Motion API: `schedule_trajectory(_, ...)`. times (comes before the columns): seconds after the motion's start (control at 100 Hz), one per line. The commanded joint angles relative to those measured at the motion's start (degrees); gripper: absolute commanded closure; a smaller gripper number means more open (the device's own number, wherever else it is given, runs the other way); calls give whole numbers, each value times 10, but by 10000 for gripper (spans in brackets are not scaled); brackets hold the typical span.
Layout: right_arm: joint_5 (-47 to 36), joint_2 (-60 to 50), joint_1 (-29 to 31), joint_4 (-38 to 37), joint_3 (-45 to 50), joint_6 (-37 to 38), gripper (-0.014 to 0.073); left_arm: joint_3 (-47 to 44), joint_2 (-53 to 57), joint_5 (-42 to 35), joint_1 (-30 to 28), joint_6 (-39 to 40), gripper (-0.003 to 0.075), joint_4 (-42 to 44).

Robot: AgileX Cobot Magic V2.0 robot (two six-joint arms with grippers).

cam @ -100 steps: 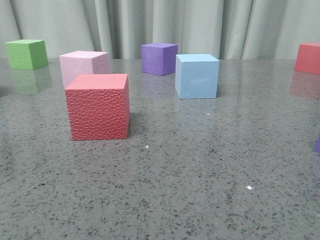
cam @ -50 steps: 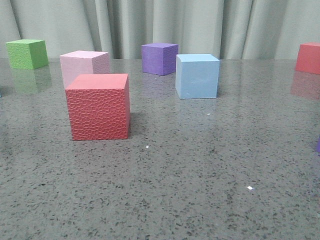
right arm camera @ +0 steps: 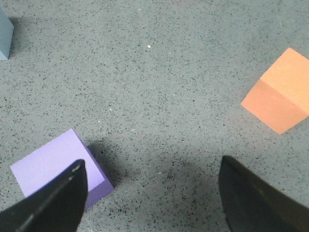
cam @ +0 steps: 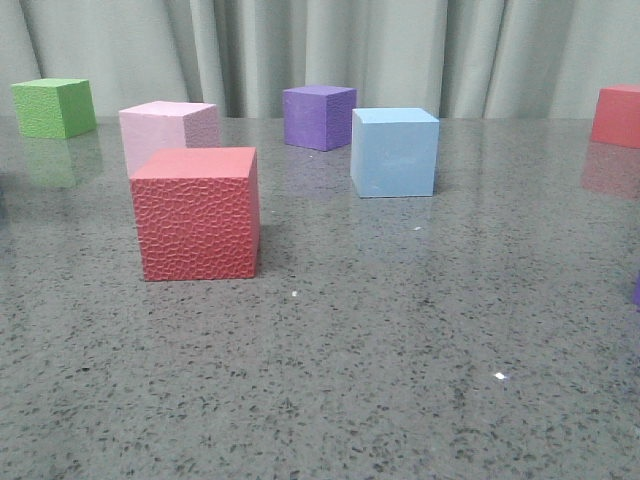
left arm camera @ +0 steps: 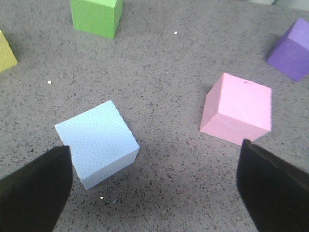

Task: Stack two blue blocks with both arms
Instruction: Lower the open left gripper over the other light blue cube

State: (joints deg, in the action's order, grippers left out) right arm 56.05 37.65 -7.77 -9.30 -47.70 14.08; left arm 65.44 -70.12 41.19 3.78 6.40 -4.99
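A: Grey speckled stone table (cam: 400,330), pale curtain (cam: 400,50) behind. Where are the blue blocks?

B: One blue block (left arm camera: 97,144) lies on the table below and ahead of the left gripper (left arm camera: 154,186); the fingers are spread wide. The other blue block (cam: 394,151) stands beside the purple cube (cam: 318,117).

A: And the right gripper (right arm camera: 152,195)?

B: Spread too, gripping nothing; a lilac cube (right arm camera: 55,166) sits by one finger (right arm camera: 53,203).

Only matte black, angular fingers are seen of the left gripper (left arm camera: 154,188) and the right gripper (right arm camera: 152,200), tapering to blunt wedge tips.
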Motion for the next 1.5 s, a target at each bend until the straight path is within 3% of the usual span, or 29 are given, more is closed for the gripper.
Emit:
schedule_trajectory(0.0, -37, 0, 3, -13, -13, -5, 36, 33, -22, -27, -2, 33, 69, 10)
schedule_trajectory(0.67, -52, 0, 3, -8, -13, -5, 36, 45, -87, -3, -2, 164, 69, 121)
schedule_trajectory(1.49, -52, 0, 3, -7, -13, -5, 36, 47, -160, -30, -2, 185, 69, 123)
